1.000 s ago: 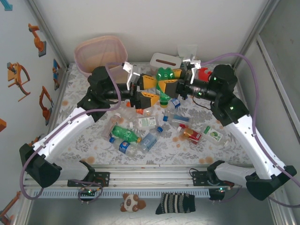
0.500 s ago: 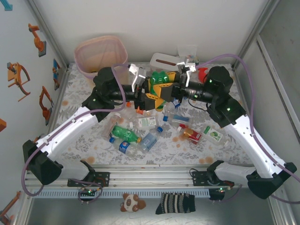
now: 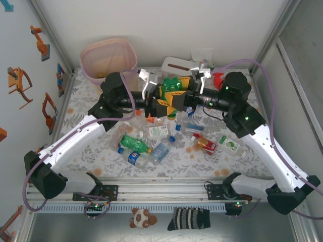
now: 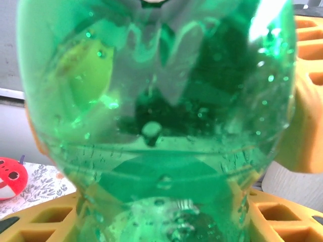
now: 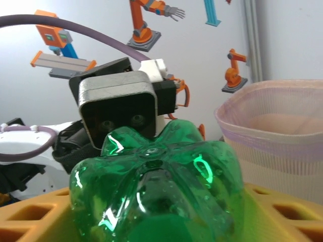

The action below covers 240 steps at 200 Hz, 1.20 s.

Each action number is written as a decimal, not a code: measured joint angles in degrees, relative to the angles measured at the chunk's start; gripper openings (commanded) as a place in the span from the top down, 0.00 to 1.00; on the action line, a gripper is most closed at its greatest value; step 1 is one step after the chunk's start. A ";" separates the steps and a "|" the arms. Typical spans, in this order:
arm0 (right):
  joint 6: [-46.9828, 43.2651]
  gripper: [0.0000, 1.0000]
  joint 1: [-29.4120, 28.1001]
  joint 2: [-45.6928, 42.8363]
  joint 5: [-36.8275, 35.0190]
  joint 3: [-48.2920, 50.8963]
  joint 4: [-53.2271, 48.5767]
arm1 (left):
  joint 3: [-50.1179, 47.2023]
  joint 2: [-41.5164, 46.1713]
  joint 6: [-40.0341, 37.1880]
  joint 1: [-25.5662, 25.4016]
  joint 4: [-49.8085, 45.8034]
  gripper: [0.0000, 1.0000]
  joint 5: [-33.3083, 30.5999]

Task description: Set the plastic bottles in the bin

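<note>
We count one bin (image 3: 107, 41), one white tissue box (image 3: 176, 64), one red plush toy (image 3: 220, 79), one striped sock (image 3: 188, 218), one small stuffed animal (image 3: 141, 217). We tally plastic bottles (image 3: 158, 132) at roughly ten, perhaps more; pile overlaps, some hidden.

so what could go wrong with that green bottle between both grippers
The green bottle sits between the left gripper and right gripper above the loose bottles; a weak grip on either side could drop it into them. The two grippers are also very close and might collide.
</note>
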<state>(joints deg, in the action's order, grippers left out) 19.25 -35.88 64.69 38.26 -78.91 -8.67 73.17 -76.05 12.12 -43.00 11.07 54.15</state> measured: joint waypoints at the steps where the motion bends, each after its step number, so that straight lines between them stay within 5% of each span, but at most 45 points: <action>1: -0.15 0.21 0.00 0.00 -0.15 0.00 -0.04 | 0.00 0.00 0.00 0.00 -0.04 0.46 -0.02; 86: -6.21 0.18 0.00 -5.14 -10.82 -0.24 -10.75 | 0.00 2.82 -1.51 7.72 -6.84 0.47 -4.37; 183: -9.03 0.18 0.00 -5.99 -14.45 -0.35 -15.17 | 6.29 4.72 -3.91 19.61 -19.76 0.49 -29.77; 240: -9.90 0.18 0.00 -5.99 -15.04 -0.85 -16.52 | 14.36 -1.18 -2.78 27.23 -22.62 0.50 -37.81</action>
<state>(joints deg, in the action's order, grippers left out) 9.34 -35.88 58.70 23.22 -79.77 -25.19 87.53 -77.23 9.34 -15.77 -11.55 16.34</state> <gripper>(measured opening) 0.823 0.541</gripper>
